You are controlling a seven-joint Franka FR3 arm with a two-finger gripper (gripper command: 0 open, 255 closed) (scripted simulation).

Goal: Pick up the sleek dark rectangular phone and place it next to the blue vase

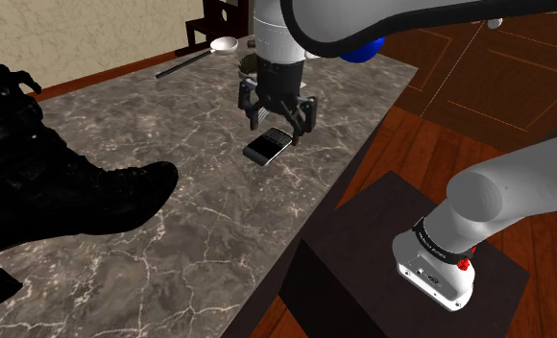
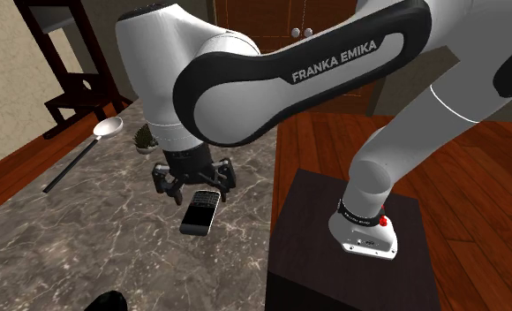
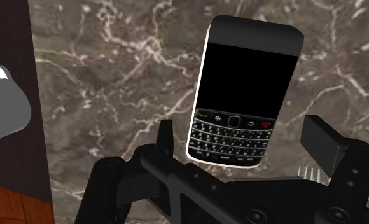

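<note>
nearest us, the dark box stand (image 1: 382, 250) sits off the long edge of the dark veined marble counter (image 1: 200, 221). a bulky black boot-shaped object (image 1: 65, 182) covers the near end of the counter on the side away from the stand.

the flat black rectangular phone with a keypad (image 3: 243, 95) lies face up mid-counter, somewhat toward the stand-side edge. the all-black gripper (image 1: 278, 123) hangs just above it, fingers spread wide, one on each long side of the keypad end, neither touching.

we judge the step as the approach to the grasp, nothing lifted yet. the next move calls for a straight descent until the fingers bracket the phone's sides, then a squeeze across its width.

farther on, the round blue vase (image 1: 368, 50) stands near the far stand-side corner, partly behind the arm. a grey long-handled spoon (image 1: 192, 60) lies by the far edge.
</note>
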